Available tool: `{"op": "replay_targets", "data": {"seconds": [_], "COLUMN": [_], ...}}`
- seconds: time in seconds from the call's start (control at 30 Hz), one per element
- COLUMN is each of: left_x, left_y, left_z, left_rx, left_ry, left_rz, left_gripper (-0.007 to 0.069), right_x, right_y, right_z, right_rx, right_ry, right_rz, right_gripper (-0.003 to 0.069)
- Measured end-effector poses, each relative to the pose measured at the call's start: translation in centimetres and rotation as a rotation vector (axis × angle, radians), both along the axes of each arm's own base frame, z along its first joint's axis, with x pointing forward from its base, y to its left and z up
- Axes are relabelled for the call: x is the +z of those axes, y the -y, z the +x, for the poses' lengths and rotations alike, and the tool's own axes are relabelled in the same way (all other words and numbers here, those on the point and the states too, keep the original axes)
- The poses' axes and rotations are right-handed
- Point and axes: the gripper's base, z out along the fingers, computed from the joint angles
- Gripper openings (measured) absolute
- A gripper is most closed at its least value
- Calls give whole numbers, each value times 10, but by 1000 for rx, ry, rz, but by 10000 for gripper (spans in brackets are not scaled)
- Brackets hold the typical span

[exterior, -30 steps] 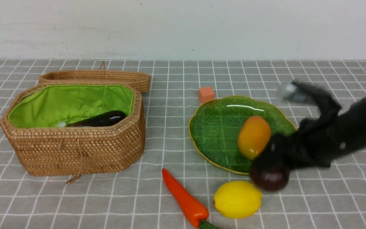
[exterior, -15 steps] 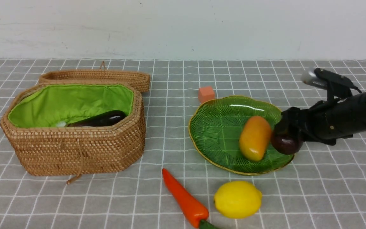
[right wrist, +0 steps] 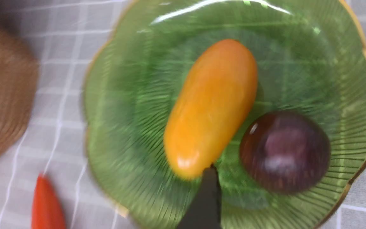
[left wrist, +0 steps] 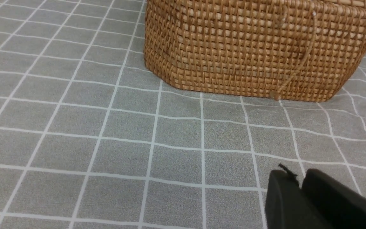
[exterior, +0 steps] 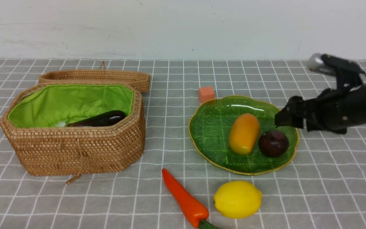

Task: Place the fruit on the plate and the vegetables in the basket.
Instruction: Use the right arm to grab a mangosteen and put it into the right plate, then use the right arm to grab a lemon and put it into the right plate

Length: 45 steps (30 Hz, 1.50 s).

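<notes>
At the left, the left arm's fingers (left wrist: 284, 200), pressed together on nothing, sit low over the worktop (left wrist: 106, 143) near the woven basket (exterior: 81, 149), where the eggplant (exterior: 98, 119) lies. In front, the chili pepper and lemon (exterior: 237, 199) rest close together on the worktop; a reach for the glossy lemon may knock the chili pepper or let the lemon slip. On the green plate (exterior: 214, 127), the mango (exterior: 244, 133) lies just beside the round maroon fruit (exterior: 273, 143) near the right rim. The right arm's fingers (exterior: 286, 116), spread wide and empty, hover just above; a brush could roll it off.

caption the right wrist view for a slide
Mango and maroon fruit side by side on the green plate, right tool open
</notes>
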Motion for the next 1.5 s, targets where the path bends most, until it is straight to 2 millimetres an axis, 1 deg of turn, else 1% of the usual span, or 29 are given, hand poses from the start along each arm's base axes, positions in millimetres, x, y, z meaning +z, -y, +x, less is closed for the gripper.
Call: {"op": "replay_targets", "data": {"seconds": [0.03, 0.07, 0.1, 0.13, 0.2, 0.27, 0.3, 0.37, 0.4, 0.43, 0.47, 0.6, 0.7, 0.73, 0.77, 0.83, 0.9, 1.0, 1.07, 1.23, 1.3, 1.33, 1.4, 1.43, 1.5], "left_x": [0, 0, 0, 0, 0, 0, 0, 0, 0, 0, 0, 0, 0, 0, 0, 0, 0, 0, 0, 0, 0, 0, 0, 0, 0], "left_y": [0, 0, 0, 0, 0, 0, 0, 0, 0, 0, 0, 0, 0, 0, 0, 0, 0, 0, 0, 0, 0, 0, 0, 0, 0], "left_z": [0, 0, 0, 0, 0, 0, 0, 0, 0, 0, 0, 0, 0, 0, 0, 0, 0, 0, 0, 0, 0, 0, 0, 0, 0], "left_rx": [0, 0, 0, 0, 0, 0, 0, 0, 0, 0, 0, 0, 0, 0, 0, 0, 0, 0, 0, 0, 0, 0, 0, 0, 0], "left_ry": [0, 0, -1, -1, -1, -1, -1, -1, -1, -1, -1, -1, -1, -1, -1, -1, -1, -1, -1, -1, -1, -1, -1, -1, -1], "left_rz": [0, 0, 0, 0, 0, 0, 0, 0, 0, 0, 0, 0, 0, 0, 0, 0, 1, 1, 1, 1, 1, 1, 1, 1, 1], "left_gripper": [83, 83, 85, 85, 88, 90, 90, 92, 92, 92, 92, 96, 101, 104, 105, 109, 111, 113, 113, 113, 113, 113, 116, 118, 121], "right_x": [6, 7, 18, 20, 24, 20, 18, 11, 10, 5, 1, -19, -31, -41, -46, -60, -65, -70, -70, -66, -62, -58, -49, -39, -27], "right_y": [-3, -4, -14, -16, -38, -55, -58, -76, -77, -88, -94, -112, -118, -122, -123, -126, -129, -131, -131, -131, -131, -131, -132, -133, -134], "right_z": [-5, -7, -17, -19, -35, -45, -47, -57, -58, -62, -64, -64, -64, -63, -62, -56, -48, -45, -45, -46, -47, -46, -45, -44, -39], "right_rx": [62, 88, 222, 244, 490, 681, 724, 944, 962, 1061, 1114, 1260, 1311, 1334, 1343, 1349, 1328, 1311, 1292, 1247, 1241, 1239, 1233, 1224, 1198], "right_ry": [14, 24, 65, 73, 115, 138, 139, 182, 185, 206, 218, 229, 204, 178, 163, 141, 157, 142, 132, 93, 64, 57, 53, 46, 44], "right_rz": [-24, -40, -93, -100, -189, -277, -296, -421, -438, -504, -551, -716, -763, -781, -787, -802, -814, -809, -799, -772, -758, -754, -742, -724, -693], "right_gripper": [635, 632, 603, 600, 560, 543, 541, 537, 537, 536, 535, 534, 534, 534, 534, 534, 533, 520, 506, 498, 477, 437, 302, 125, 22]}}
